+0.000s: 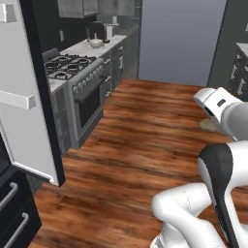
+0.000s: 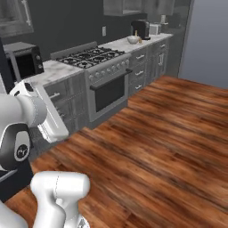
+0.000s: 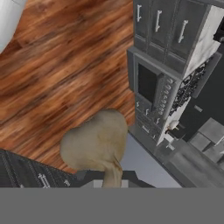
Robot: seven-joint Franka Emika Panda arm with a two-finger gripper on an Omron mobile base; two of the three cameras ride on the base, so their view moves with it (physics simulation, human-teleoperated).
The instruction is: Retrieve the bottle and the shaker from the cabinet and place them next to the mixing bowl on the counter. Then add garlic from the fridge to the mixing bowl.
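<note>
the hand (image 3: 109, 175) is closed on the garlic (image 3: 95, 144), which hangs over the wooden floor (image 3: 57, 65) in the hand view. the mixing bowl (image 2: 132, 39) sits well apart, on the far surface (image 2: 129, 43) past the stove (image 2: 91, 57). i judge a jolt on the long drive could shake the bulb loose. in the left base view the garlic (image 1: 209, 125) peeks just beside the wrist, with the open fridge door (image 1: 22, 97) close on the left.

Pale marbled surface (image 2: 116, 44) running along the far wall past the stove (image 2: 91, 57), white mixing bowl (image 2: 132, 39) on its far end, dark coffee machine (image 2: 141, 28) just behind it, wooden floor (image 2: 164, 133) below
</note>
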